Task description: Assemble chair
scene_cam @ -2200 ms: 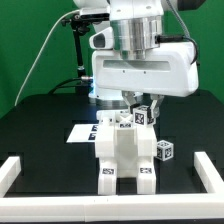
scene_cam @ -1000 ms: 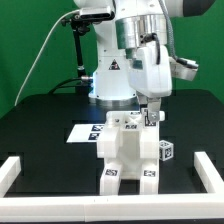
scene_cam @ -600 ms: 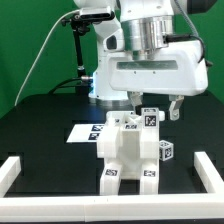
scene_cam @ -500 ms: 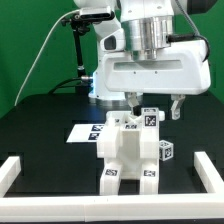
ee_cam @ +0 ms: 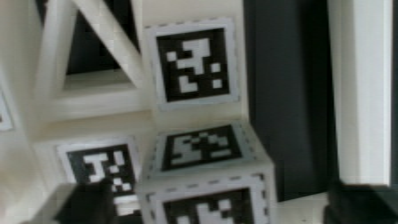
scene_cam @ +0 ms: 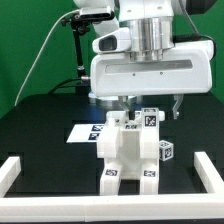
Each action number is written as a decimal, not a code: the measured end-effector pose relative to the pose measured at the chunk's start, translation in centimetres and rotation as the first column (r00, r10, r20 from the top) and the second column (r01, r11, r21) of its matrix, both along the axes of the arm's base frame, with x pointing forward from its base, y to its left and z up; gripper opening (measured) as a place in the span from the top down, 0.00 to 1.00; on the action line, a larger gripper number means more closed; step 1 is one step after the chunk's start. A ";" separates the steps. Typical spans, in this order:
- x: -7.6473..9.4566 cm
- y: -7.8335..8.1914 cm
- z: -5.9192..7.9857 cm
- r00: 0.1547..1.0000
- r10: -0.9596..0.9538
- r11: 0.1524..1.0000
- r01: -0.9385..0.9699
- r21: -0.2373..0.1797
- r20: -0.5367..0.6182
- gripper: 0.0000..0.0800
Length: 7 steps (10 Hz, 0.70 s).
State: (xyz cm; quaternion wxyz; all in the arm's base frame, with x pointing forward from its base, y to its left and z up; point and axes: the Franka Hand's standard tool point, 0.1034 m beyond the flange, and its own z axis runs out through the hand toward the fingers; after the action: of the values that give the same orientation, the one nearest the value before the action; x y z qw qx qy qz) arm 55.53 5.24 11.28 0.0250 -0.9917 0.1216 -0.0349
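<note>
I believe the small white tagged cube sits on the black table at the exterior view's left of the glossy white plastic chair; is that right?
Not quite: the exterior view shows the small white tagged cube on the black table at that view's right of the glossy white plastic chair, not its left.

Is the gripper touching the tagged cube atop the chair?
Apart. Exterior view: the open gripper straddles the tagged cube, dark gaps beside both fingers.
</note>
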 end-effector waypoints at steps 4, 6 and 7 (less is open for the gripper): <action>0.0 0.0 -0.1 0.984 -0.180 0.984 0.180 0.014 -0.009 0.65; 0.1 -0.1 -0.1 0.935 -0.355 0.935 0.355 0.026 -0.014 0.65; 0.2 -0.1 -0.1 0.892 -0.452 0.891 0.452 0.035 -0.007 0.65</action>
State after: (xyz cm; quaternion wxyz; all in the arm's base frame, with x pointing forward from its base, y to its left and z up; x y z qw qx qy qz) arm 55.73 5.10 11.18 0.0338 -0.9356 0.3493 -0.0382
